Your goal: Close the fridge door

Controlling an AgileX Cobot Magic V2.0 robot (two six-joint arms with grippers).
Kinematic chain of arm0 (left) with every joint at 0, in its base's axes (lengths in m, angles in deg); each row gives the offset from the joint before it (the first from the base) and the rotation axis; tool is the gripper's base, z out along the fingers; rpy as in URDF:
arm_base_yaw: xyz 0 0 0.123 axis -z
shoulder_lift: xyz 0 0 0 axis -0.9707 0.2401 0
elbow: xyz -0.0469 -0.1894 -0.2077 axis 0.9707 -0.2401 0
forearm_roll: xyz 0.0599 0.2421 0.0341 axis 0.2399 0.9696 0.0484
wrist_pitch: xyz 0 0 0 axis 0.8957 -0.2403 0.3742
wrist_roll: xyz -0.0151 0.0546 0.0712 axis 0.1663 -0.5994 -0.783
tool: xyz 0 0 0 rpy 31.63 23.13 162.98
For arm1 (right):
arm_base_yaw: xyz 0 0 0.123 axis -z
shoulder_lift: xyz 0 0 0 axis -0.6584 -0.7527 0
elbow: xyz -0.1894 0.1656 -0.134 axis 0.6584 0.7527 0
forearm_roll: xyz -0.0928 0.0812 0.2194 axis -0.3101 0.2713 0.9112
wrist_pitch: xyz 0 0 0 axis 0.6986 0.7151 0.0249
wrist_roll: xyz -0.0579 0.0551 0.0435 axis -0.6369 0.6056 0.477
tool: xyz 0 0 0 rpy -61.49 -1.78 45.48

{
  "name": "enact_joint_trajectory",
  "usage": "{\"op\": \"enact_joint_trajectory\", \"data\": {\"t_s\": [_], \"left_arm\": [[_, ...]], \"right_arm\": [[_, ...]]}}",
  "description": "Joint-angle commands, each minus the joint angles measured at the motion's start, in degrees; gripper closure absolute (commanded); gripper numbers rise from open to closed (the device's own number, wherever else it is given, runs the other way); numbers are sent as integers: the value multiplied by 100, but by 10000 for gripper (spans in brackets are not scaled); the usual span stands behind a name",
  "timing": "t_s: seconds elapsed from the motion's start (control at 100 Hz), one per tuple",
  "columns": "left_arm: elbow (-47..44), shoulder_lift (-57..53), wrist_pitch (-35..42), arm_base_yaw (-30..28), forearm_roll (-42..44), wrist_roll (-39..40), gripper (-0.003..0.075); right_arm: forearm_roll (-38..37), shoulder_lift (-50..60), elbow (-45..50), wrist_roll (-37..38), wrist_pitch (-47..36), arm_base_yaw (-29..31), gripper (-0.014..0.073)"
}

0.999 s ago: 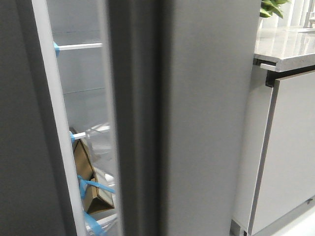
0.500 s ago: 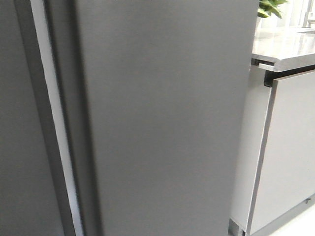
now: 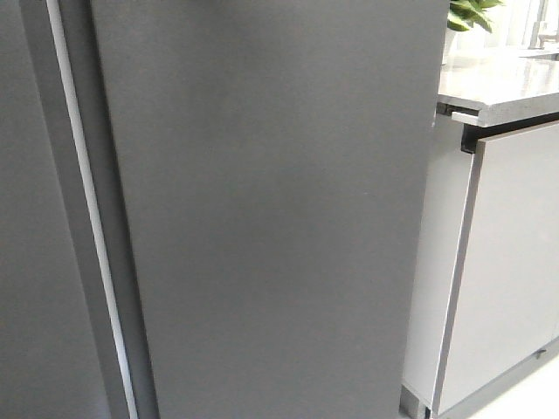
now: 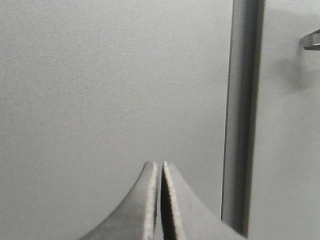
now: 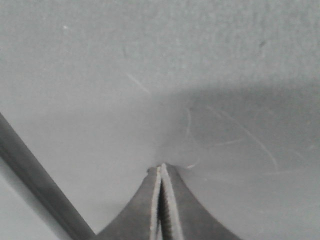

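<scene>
Fridge door point(image 3: 271, 209), a tall flat matte dark-grey handleless panel, is filling the centre of the front view from top edge to bottom edge, and no opening is showing along either of its long sides. At the left of the frame another dark-grey panel point(image 3: 35, 262) is standing just beside it, edged by a thin pale strip point(image 3: 92, 227) running slightly slanted down the frame. At the right a light-grey glossy cabinet door point(image 3: 511, 271) is sitting under a pale stone countertop point(image 3: 498, 83), with green plant leaves point(image 3: 467, 13) poking in at the upper right corner. Neither arm is showing in the front view. In the left wrist view the left gripper point(image 4: 160, 167) is pointing at a flat grey surface with its two dark fingers pressed together, nothing between them; a dark vertical seam point(image 4: 242, 115) is running down the right part of that frame. In the right wrist view the right gripper point(image 5: 161, 169) is likewise pinched closed and empty, its tips seeming to be touching a faintly scratched grey surface.
</scene>
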Motion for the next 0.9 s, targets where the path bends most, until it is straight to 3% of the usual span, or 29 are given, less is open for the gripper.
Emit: {"op": "enact_joint_trajectory", "data": {"t_s": [0.0,0.06,0.21,0.35,0.5,0.639,0.889], "left_arm": [[-201,-64,419,-4,-23,11,740],[-201,-64,419,-4,-23,11,740],[-201,-64,419,-4,-23,11,740],[-201,-64,419,-4,-23,11,740],[-201,-64,419,-4,-23,11,740],[-201,-64,419,-4,-23,11,740],[-201,-64,419,-4,-23,11,740]], "right_arm": [[-68,211,-200,142,-22,94,639],[-561,238,-200,706,261,153,639],[-3097,439,-200,3230,1095,421,639],[-4987,713,-200,4790,1950,650,639],[-6081,1264,-175,5453,2474,728,639],[-6700,2119,197,5975,2305,728,639],[-7349,4058,2134,6155,1619,925,639]]}}
